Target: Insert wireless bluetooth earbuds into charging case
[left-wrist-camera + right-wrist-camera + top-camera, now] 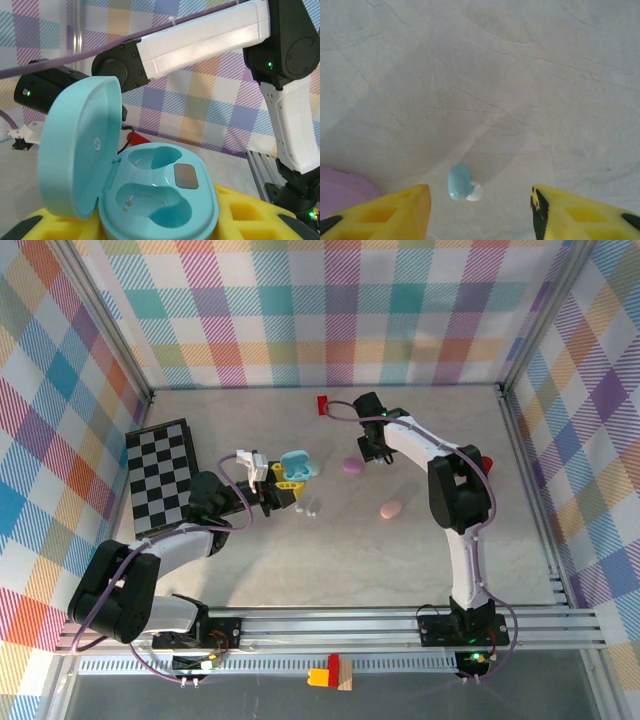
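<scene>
From above, the left gripper point(283, 485) is clamped on the open teal case point(299, 464), lifted off the worktop point(300, 560). A few pale specks point(312, 506), probably spare buds, lie just beside it but are too small to make out. The right gripper point(372, 453) hangs over the far middle of the worktop, next to a lilac case point(352, 466). A pink case point(391, 509) sits nearer the arms. The right arm will have to cross towards the left one, so the two arms could knock into each other.

In the left wrist view, the case is wedged between yellow fingers point(260, 215), with its lid point(80, 155) tipped back and both wells empty. The wells are shaped to fit, so a bud brought in turned the wrong way would probably sit proud or pop out. A hard push could also twist the case in the grip.

In the right wrist view, a light-blue earbud point(460, 182) with a white tip lies on the worktop between the right gripper's fingers point(395, 212). The fingers are apart and not touching it. The bud sits closer to the left finger, so that finger would likely reach it first and could flick it or roll it away. It is small, smooth and rounded, so a pinch on the curved body could squirt it out. The lilac case is close enough to snag a finger.
</scene>
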